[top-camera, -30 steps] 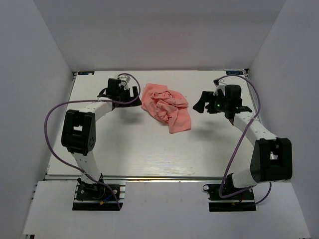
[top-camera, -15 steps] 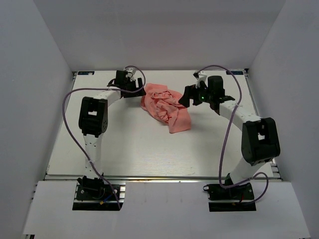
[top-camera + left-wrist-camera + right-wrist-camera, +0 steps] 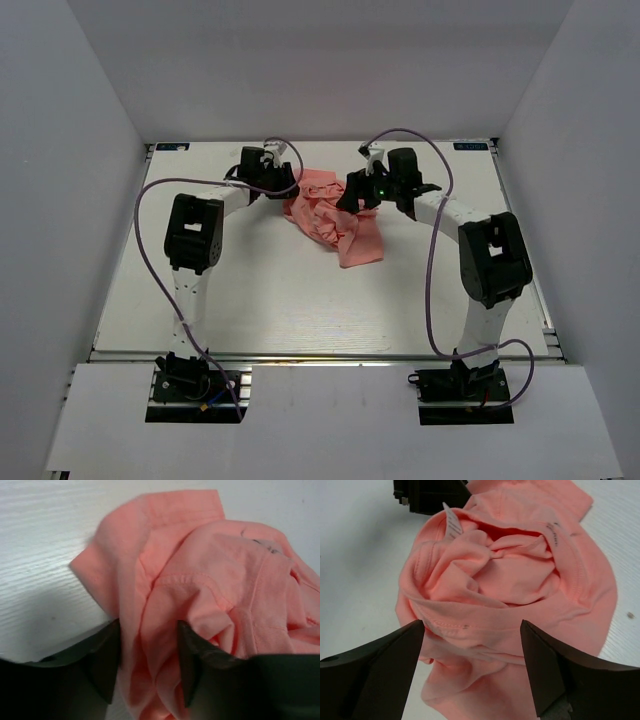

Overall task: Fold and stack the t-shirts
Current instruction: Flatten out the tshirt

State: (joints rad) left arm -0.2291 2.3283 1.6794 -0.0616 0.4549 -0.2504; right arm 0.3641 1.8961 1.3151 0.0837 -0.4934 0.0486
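The salmon-pink t-shirt (image 3: 335,215) lies crumpled at the back middle of the white table (image 3: 250,290). My left gripper (image 3: 285,185) is down at the t-shirt's left edge. In the left wrist view its jaws have narrowed around a bunched fold of the t-shirt (image 3: 225,575), and the left gripper (image 3: 149,625) still has a gap that is filled with cloth. My right gripper (image 3: 352,195) hovers over the t-shirt's upper right part. In the right wrist view the right gripper (image 3: 472,625) stands wide open above a stitched hem of the t-shirt (image 3: 510,575). A small white neck label (image 3: 451,525) sticks up there.
White walls enclose the table on the left (image 3: 60,200), back and right (image 3: 590,200). The left gripper's dark body (image 3: 427,495) shows at the top of the right wrist view, close behind the cloth. Purple cables (image 3: 145,240) loop beside both arms.
Both arms have swung inward from the sides to the t-shirt. The left gripper's jaws have narrowed around a fold; the right gripper has stayed wide.
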